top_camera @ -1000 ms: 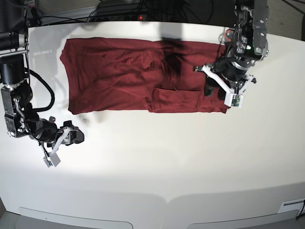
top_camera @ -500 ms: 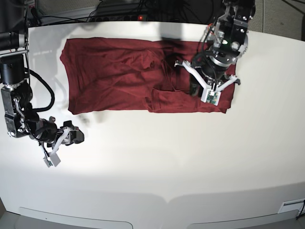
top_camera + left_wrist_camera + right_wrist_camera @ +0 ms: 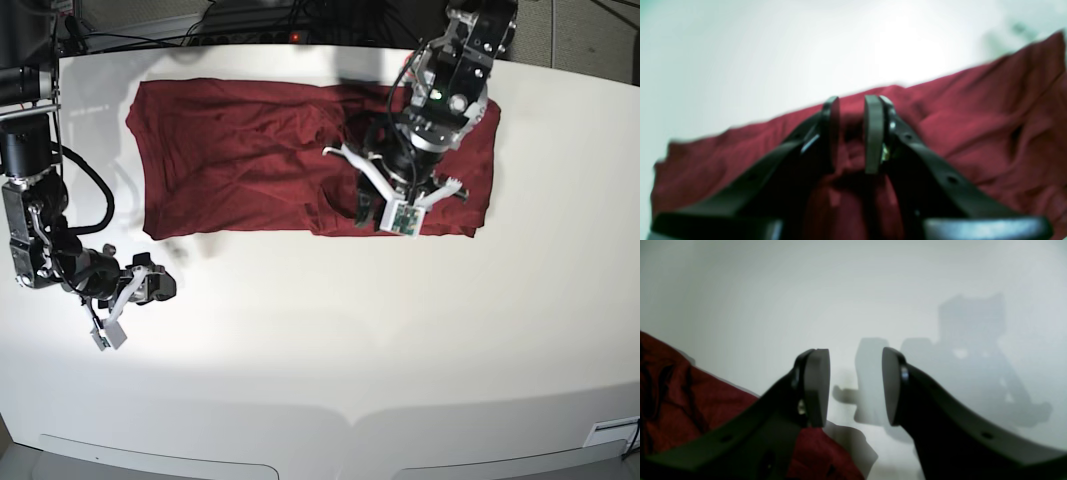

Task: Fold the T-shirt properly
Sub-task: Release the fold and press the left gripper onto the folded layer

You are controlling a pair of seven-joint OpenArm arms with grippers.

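Observation:
The dark red T-shirt (image 3: 230, 150) lies spread across the far half of the white table (image 3: 350, 350), with one sleeve folded in along its near edge. My left gripper (image 3: 375, 203) hovers low over that near edge, right of the shirt's middle. In the left wrist view its fingers (image 3: 873, 133) stand a narrow gap apart, and the T-shirt (image 3: 973, 133) fills the view behind and below the left gripper (image 3: 851, 110). My right gripper (image 3: 165, 282) rests open above bare table, near the shirt's near-left corner. In the right wrist view the right gripper (image 3: 856, 373) holds nothing, and the T-shirt (image 3: 673, 406) shows at lower left.
Black cables and a power strip (image 3: 250, 30) run along the table's back edge. The right arm's base (image 3: 30, 150) stands at the table's left side. Bare white table stretches from the shirt to the front edge.
My left arm has swept leftward from the shirt's right hem to above the folded sleeve, and its jaws have narrowed. The right arm and the shirt have stayed put.

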